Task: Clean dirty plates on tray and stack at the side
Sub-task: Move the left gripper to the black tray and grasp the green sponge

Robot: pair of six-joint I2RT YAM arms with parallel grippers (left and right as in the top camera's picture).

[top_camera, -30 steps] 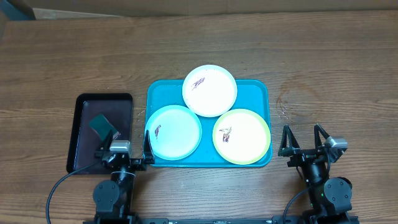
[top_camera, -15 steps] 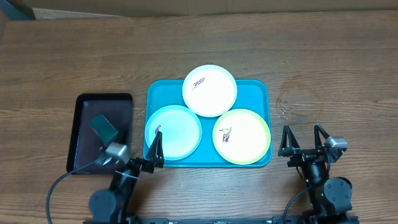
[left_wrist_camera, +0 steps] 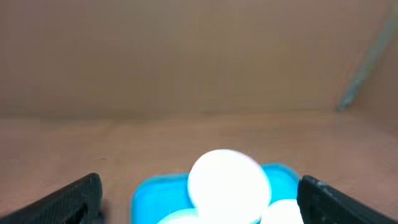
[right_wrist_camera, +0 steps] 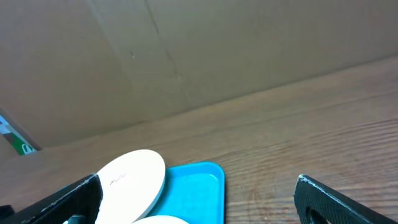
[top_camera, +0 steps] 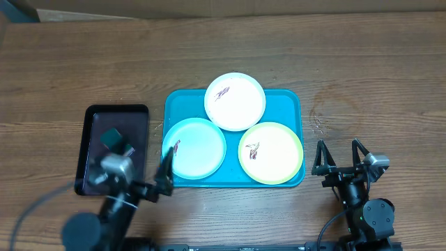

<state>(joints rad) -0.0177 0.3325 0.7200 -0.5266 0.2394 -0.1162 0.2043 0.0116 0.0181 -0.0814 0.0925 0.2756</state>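
your left gripper (left_wrist_camera: 199,186) is spread wide by the near left corner of the tray (top_camera: 185,104). your right gripper (top_camera: 338,148), also released, sits just right of it. on the tray lie the white plate (top_camera: 235,101), farthest, the pale blue plate (top_camera: 195,148) and the yellow-green plate (top_camera: 271,153).

1. Your left wrist picture is blurred; the white plate (left_wrist_camera: 229,185) ahead of the left claw (left_wrist_camera: 199,183) shows no detail.
2. The bottom edge cuts off the tray (left_wrist_camera: 149,196) between its fingers.
3. Ahead-left of the right claw (right_wrist_camera: 198,183), that plate is cut off too.
4. Overhead, the left arm (top_camera: 104,206) is blurred.
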